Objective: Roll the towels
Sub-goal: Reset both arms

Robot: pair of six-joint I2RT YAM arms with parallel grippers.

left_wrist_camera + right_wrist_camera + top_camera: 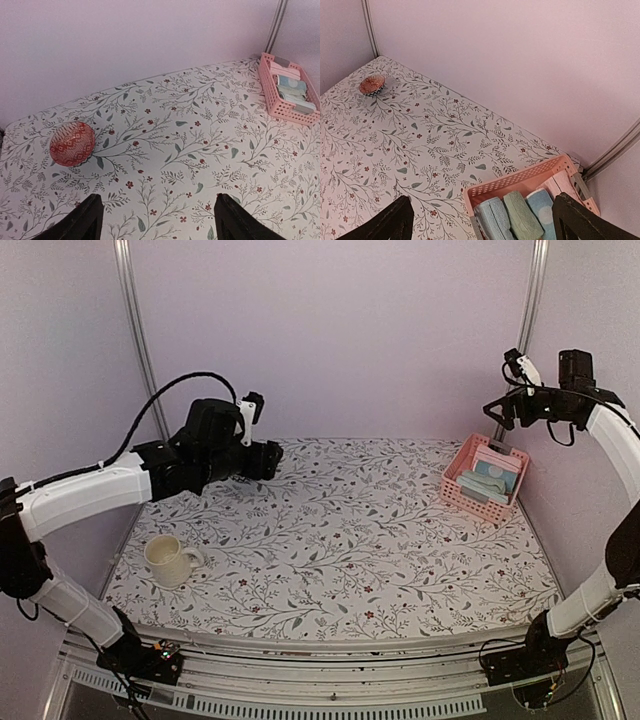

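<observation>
Several folded towels (487,480), light blue, green and pink, lie packed in a pink basket (454,489) at the back right of the table. They also show in the right wrist view (520,216) and in the left wrist view (291,89). My right gripper (482,220) is open and empty, held high above the basket. My left gripper (159,220) is open and empty, raised over the back left of the table. No towel lies on the table.
A cream mug (168,560) stands at the front left. A red patterned bowl (72,143) sits at the back left, also in the right wrist view (372,85). The floral tablecloth (340,540) covers the table. Metal posts (138,335) stand at the back corners.
</observation>
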